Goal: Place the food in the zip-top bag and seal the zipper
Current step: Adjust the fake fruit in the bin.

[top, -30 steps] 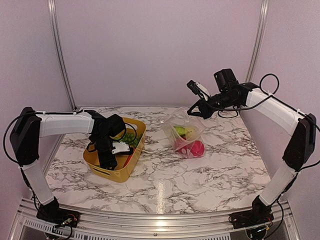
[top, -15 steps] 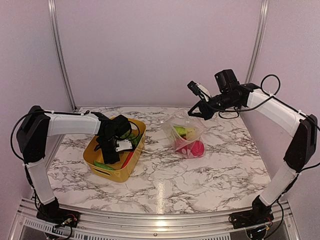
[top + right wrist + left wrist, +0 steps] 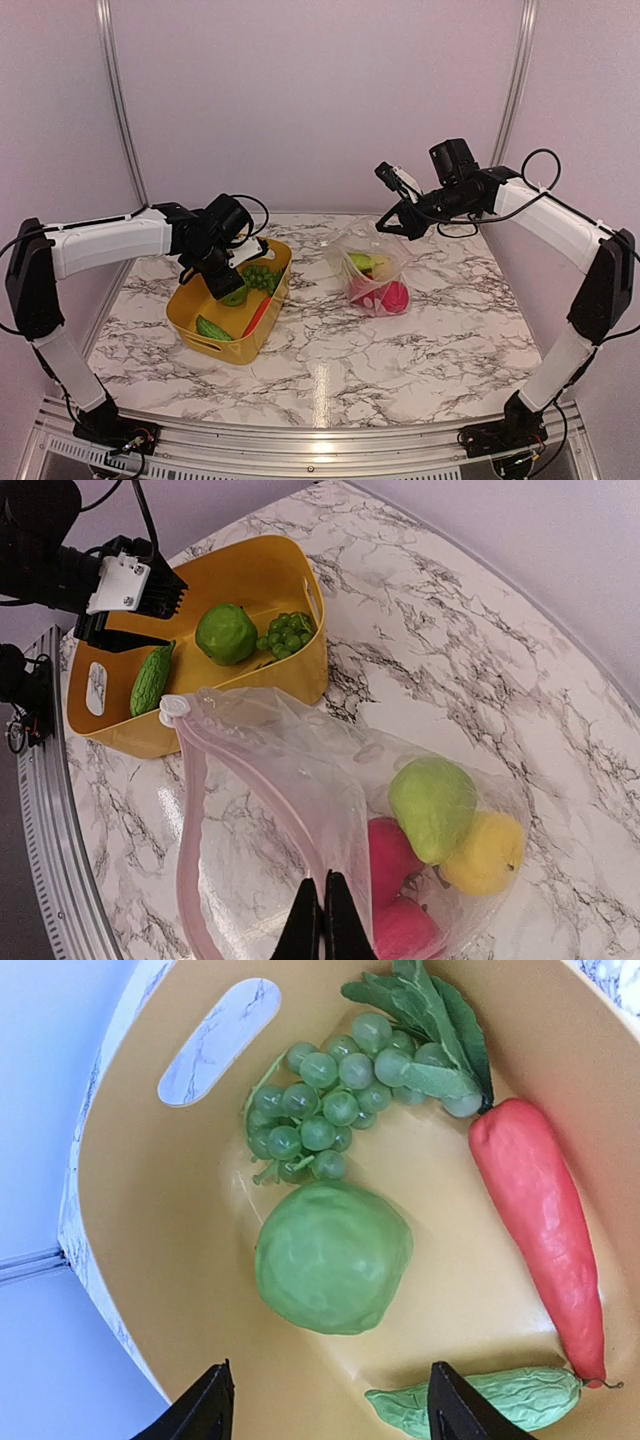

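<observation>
From above: white, grey-veined marble table [image 3: 330, 350], closed in by plain lilac walls [image 3: 320, 100]. Yellow bin [image 3: 215, 343] on the table; zip-top bag [image 3: 372, 262] well to the right of the bin, bottom resting on the table, mouth held up. Left tool [image 3: 224, 283] hanging over the bin; right tool [image 3: 385, 225] high to the right of the bin, at the bag's top edge.

Left wrist: looks down at a slant into the bin. Inside: green grapes [image 3: 330, 1110], a round green cabbage [image 3: 333, 1257] just beside them, an orange-red carrot [image 3: 540, 1230] with leaves lying over the grapes, and a bumpy green gourd [image 3: 480, 1405] at the carrot's tip. Left tool spread wide, nothing between its fingers.

Right wrist: right tool pressed together, pinching the bag's mouth edge by the pale pink zipper [image 3: 186, 820]. Mouth gaping toward the bin. Food inside, touching: green pear [image 3: 432, 805], yellow piece [image 3: 487, 852], red pieces [image 3: 390, 855].
</observation>
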You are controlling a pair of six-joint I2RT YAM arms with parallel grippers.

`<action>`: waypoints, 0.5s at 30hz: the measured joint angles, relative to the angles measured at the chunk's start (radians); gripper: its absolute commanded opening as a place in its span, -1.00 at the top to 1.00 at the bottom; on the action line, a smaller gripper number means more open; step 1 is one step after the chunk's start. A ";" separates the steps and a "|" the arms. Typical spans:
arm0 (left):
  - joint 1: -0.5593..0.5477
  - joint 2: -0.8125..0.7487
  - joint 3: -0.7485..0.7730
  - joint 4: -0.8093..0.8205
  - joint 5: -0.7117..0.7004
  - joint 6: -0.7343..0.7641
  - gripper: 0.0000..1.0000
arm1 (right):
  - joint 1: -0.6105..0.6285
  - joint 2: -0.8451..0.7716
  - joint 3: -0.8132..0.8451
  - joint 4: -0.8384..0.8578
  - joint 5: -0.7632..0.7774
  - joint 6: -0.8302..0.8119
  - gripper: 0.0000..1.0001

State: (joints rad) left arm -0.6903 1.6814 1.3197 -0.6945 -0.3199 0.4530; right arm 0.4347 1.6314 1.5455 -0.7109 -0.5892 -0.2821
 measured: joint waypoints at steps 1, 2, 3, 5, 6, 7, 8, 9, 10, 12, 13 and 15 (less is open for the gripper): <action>0.003 0.004 0.007 0.004 -0.003 -0.027 -0.40 | 0.000 0.000 0.000 0.000 0.000 0.000 1.00; 0.007 0.009 0.016 0.007 -0.004 -0.053 -0.44 | 0.000 0.000 0.000 0.000 0.000 0.000 1.00; 0.010 0.016 0.029 0.010 -0.002 -0.079 -0.47 | 0.000 0.000 0.000 0.000 0.000 0.000 1.00; 0.014 0.032 0.049 0.025 0.007 -0.132 -0.51 | 0.000 0.000 0.000 0.000 0.000 0.000 1.00; 0.016 0.038 0.054 0.035 0.012 -0.159 -0.53 | 0.000 0.000 0.000 0.000 0.000 0.000 1.00; 0.016 0.043 0.055 0.045 0.015 -0.177 -0.56 | 0.000 0.000 0.000 0.000 0.000 0.000 1.00; 0.016 0.049 0.056 0.054 0.021 -0.201 -0.59 | 0.000 0.000 0.000 0.000 0.000 0.000 1.00; 0.016 0.055 0.056 0.062 0.027 -0.214 -0.61 | 0.000 0.000 0.000 0.000 0.000 0.000 1.00; 0.016 0.062 0.056 0.072 0.036 -0.237 -0.62 | 0.000 0.000 0.000 0.000 0.001 0.000 1.00; 0.016 0.073 0.056 0.090 0.048 -0.264 -0.62 | 0.000 0.000 0.000 0.000 0.001 0.000 1.00; 0.016 0.080 0.056 0.100 0.050 -0.276 -0.62 | 0.000 0.000 0.000 0.000 0.002 0.000 1.00; 0.016 0.095 0.056 0.113 0.047 -0.294 -0.62 | 0.000 0.000 0.000 0.000 0.002 0.000 1.00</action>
State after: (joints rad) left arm -0.6743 1.7760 1.3754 -0.5819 -0.2733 0.1589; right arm 0.4347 1.6310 1.5455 -0.7109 -0.5869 -0.2821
